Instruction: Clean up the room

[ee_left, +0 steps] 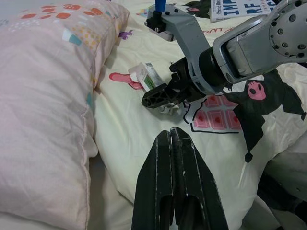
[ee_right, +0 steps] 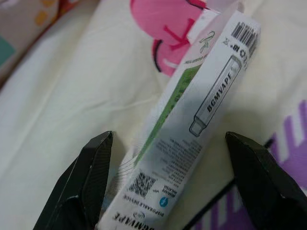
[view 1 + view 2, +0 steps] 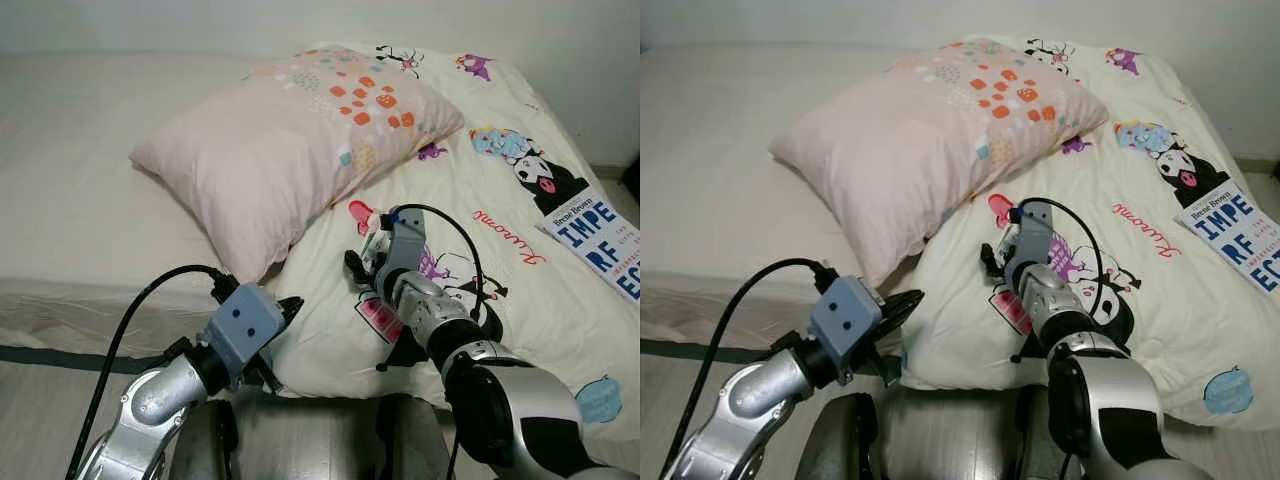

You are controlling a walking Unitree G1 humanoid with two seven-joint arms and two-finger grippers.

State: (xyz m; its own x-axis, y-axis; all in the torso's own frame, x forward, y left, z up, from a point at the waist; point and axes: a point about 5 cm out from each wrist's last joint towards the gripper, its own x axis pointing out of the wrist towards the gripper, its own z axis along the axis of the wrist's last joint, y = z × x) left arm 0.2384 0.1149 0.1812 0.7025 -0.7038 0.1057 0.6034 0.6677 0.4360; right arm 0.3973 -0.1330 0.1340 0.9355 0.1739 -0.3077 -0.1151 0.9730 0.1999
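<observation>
Clearly, the box [image 2: 192, 143] carries the words "BCMVAPE" and "DISPOSABLE DEVICE", with a barcode, a QR code and a drawing of a pen-like device. It is slim, white, with a green stripe on one side. It lies on the blanket [image 3: 500, 300], just right of the pillow [image 3: 290, 140]. The right gripper [image 2: 170, 182] is open, one finger on each side of the box. The left gripper [image 1: 175, 182] is closed, at the near edge of the blanket. A book [image 3: 600, 240] at far right reads "IMPE".
</observation>
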